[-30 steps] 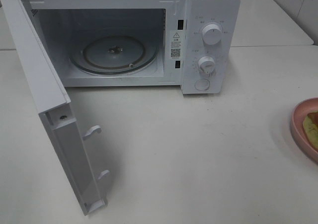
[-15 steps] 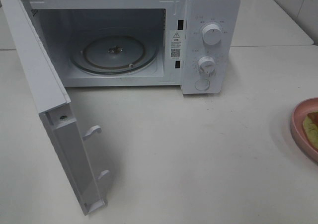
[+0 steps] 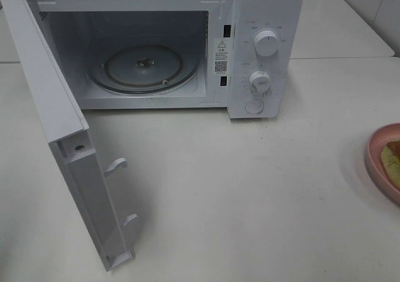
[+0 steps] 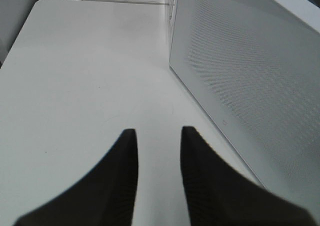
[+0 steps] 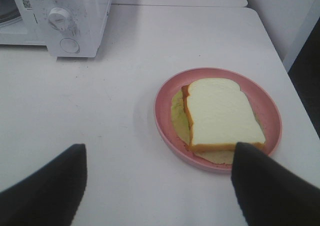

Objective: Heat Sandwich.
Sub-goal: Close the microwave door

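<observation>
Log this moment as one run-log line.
microwave: door open, turntable bare | sandwich: on pink plate | right gripper: open, short of plate | left gripper: empty, beside door

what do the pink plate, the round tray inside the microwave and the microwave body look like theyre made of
Round pink plate: probably matte plastic or melamine; even colour, soft dull sheen, no glaze glare.
Round clear turntable tray inside: looks like glass; transparent, with the hub showing through and bright rim reflections.
White microwave body: smooth painted metal or plastic; the pictures leave that open.
</observation>
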### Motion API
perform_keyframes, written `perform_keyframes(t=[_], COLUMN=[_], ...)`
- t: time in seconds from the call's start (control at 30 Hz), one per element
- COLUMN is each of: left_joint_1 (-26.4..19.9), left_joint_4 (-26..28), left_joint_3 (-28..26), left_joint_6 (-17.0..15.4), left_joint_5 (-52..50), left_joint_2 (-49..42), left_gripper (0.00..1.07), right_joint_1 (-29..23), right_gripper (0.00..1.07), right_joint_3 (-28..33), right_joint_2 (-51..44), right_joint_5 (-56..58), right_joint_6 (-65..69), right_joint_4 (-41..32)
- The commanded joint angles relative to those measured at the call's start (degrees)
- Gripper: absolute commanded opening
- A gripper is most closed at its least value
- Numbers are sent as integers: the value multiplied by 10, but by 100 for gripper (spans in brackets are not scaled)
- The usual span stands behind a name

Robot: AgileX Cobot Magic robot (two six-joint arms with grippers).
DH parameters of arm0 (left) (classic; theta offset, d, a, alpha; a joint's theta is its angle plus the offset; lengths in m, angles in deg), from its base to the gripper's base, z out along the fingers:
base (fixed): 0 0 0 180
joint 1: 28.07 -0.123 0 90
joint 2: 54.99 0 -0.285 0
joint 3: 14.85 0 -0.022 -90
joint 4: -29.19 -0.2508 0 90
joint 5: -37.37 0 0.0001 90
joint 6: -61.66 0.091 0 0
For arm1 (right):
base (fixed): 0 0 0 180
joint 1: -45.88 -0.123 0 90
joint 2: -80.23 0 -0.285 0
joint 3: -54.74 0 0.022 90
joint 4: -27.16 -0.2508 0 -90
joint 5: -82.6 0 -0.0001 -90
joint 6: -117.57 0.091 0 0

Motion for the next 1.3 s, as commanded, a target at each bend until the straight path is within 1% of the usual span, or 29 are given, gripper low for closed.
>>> perform_keyframes(t=[0.03,0.07,0.13,0.17,0.2,0.27,0.3,0.33,0.43,0.47,0.5,0.53,0.6,0.67,0.73,0.83,0.87,0.97,1.0,1.03,1.07,1.1,1.13,1.17,1.2,1.23,1.27,1.3], left_joint_1=[-2,-2,-2,-2,-2,-2,-2,-2,-2,-2,-2,-2,-2,-2,-2,-2,-2,-2,-1,-1,-1,-1,-1,-1,-1,-1,-1,-1], left_joint_4=[6,6,5,4,4,4,4,4,4,4,4,3,3,3,3,-2,-15,-33,-48,-80,-98,-98,-115,-143,-157,-157,-168,-183], left_joint_3=[2,2,6,16,16,31,53,53,87,107,107,119,145,150,158,159,159,159,159,159,159,159,159,159,159,159,159,159], left_joint_6=[-1,-1,-1,1,1,2,2,2,2,2,2,2,2,2,2,2,2,1,0,-3,-3,-3,-3,-3,-5,-5,-9,-27], left_joint_5=[-62,-62,-82,-114,-114,-163,-215,-215,-300,-356,-356,-388,-473,-492,-557,-597,-639,-682,-705,-749,-772,-772,-796,-835,-855,-855,-870,-908], left_joint_2=[60,60,90,115,115,136,158,158,187,209,209,217,252,265,306,337,368,402,417,441,456,456,469,495,507,507,517,537], left_gripper=[9,9,0,0,0,0,0,0,0,0,0,0,0,0,0,0,0,0,0,0,0,0,0,0,0,0,0,0], right_joint_1=[4,4,4,4,4,4,4,4,4,4,4,4,4,4,4,4,4,4,4,4,4,4,4,4,4,4,4,4], right_gripper=[76,76,76,76,76,76,76,76,76,76,76,76,76,76,76,76,76,76,76,76,76,76,76,76,76,76,76,76], right_joint_3=[0,0,0,0,0,0,0,0,0,0,0,0,0,0,0,0,0,0,0,0,0,0,0,0,0,0,0,0], right_joint_2=[-16,-16,-16,-16,-16,-16,-16,-16,-16,-16,-16,-16,-16,-16,-16,-16,-16,-16,-16,-16,-16,-16,-16,-16,-16,-16,-16,-16], right_joint_5=[-3,-3,-3,-3,-3,-3,-3,-3,-3,-3,-3,-3,-3,-3,-3,-3,-3,-3,-3,-3,-3,-3,-3,-3,-3,-3,-3,-3], right_joint_6=[-4,-4,-4,-4,-4,-4,-4,-4,-4,-4,-4,-4,-4,-4,-4,-4,-4,-4,-4,-4,-4,-4,-4,-4,-4,-4,-4,-4], right_joint_4=[-1,-1,-1,-1,-1,-1,-1,-1,-1,-1,-1,-1,-1,-1,-1,-1,-1,-1,-1,-1,-1,-1,-1,-1,-1,-1,-1,-1])
